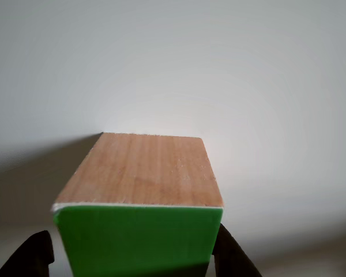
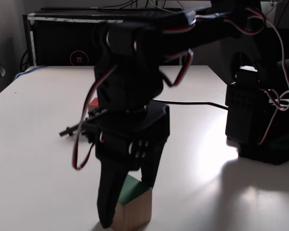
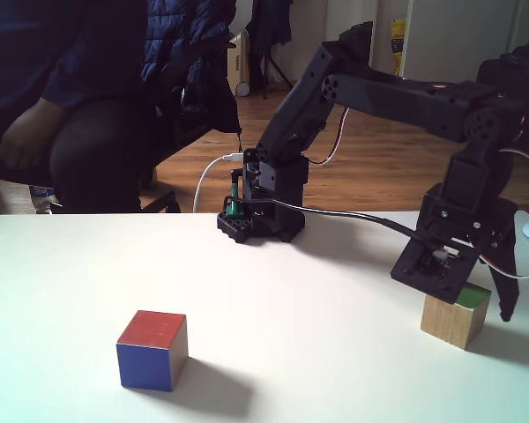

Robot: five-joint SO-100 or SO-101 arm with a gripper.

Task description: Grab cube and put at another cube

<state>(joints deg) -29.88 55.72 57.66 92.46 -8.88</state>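
The black gripper (image 2: 123, 207) stands over the cube (image 2: 133, 208) with one finger on each side of it. In a fixed view the long finger (image 2: 106, 202) reaches down the cube's left side to the table while the shorter one sits at the green top. In the other view both finger tips (image 1: 229, 254) show at the bottom corners, flanking the cube (image 1: 141, 173) closely, with the jaws still wide open around it. The cube rests on the white table (image 2: 33, 159), its green face up and bare wood grain on its sides, near the table's front edge in that fixed view and at the right in another fixed view (image 3: 456, 315).

No writing or brand can be read anywhere; a small round pink light (image 2: 79, 58) glows on dark equipment behind the table.

The other cube (image 3: 153, 349) sits well apart from the gripper, at the left of the table in a fixed view, showing a red top and a blue side; a sliver of red (image 2: 93, 102) peeks out behind the arm in the second fixed view. The arm's base (image 3: 260, 216) stands at the table's far edge, cables trailing from it. Beyond lie a wooden floor (image 3: 361, 167) and a seated person (image 3: 79, 115) in dark clothes.
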